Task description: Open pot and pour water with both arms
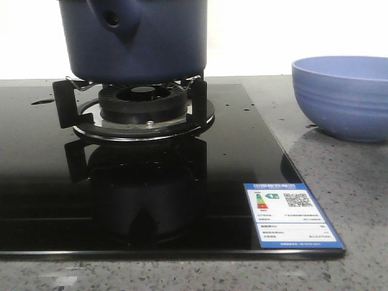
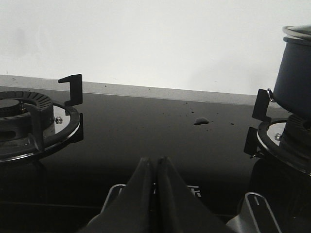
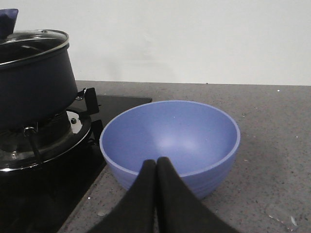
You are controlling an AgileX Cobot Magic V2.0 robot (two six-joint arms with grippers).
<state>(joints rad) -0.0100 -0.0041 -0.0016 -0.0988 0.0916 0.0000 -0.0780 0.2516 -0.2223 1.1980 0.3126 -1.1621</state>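
One pot [image 1: 136, 39] sits lidded on its burner [image 1: 142, 103], one bowl [image 1: 342, 97] nearby; both fingers pairs closed, empty.

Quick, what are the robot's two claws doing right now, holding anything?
Left gripper: jaws closed, holding nothing.
Right gripper: jaws closed, holding nothing.

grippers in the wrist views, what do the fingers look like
Both the left gripper and the right gripper have matte black fingers that taper to narrow tips. Behind the left one, pale grey rounded parts show on each side. No cables or markings are visible.
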